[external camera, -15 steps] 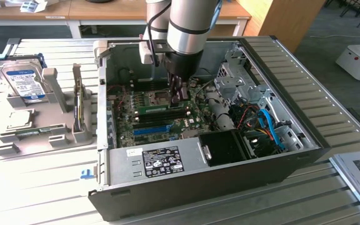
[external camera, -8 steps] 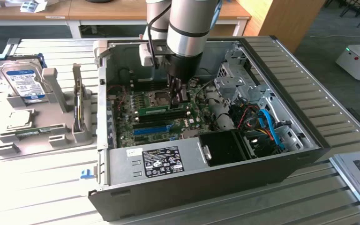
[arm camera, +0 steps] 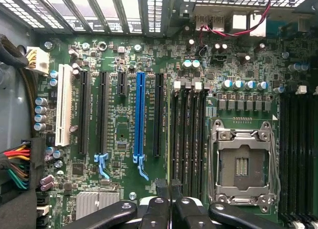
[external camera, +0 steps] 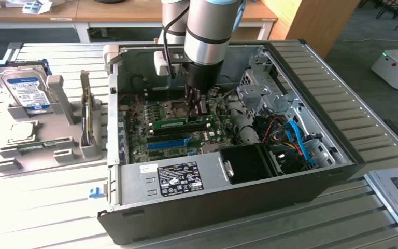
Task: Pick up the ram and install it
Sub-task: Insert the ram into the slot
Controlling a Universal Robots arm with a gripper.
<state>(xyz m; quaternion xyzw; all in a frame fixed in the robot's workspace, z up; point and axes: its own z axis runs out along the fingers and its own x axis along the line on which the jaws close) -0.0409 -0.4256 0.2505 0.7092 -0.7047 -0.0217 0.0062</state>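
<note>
The ram point(external camera: 171, 123) is a long green stick standing on edge over a black memory slot inside the open computer case point(external camera: 219, 210), beside the CPU socket point(external camera: 174, 109). My gripper point(external camera: 201, 115) reaches straight down from the arm and is shut on the end of the ram toward the exterior view's right. In the wrist view the ram point(arm camera: 172, 134) shows edge-on as a thin green line running away from my gripper point(arm camera: 169, 188), along the memory slot nearest the blue slot point(arm camera: 140, 114). How deep it sits in the slot I cannot tell.
A second green stick point(external camera: 85, 116) stands in a grey holder outside the case, next to a hard drive point(external camera: 26, 91). A grey power supply point(external camera: 178, 176) sits at the case's near side. Red and blue cables point(external camera: 292, 137) and drive cages crowd the exterior view's right. The CPU socket point(arm camera: 242, 164) lies beside the slots.
</note>
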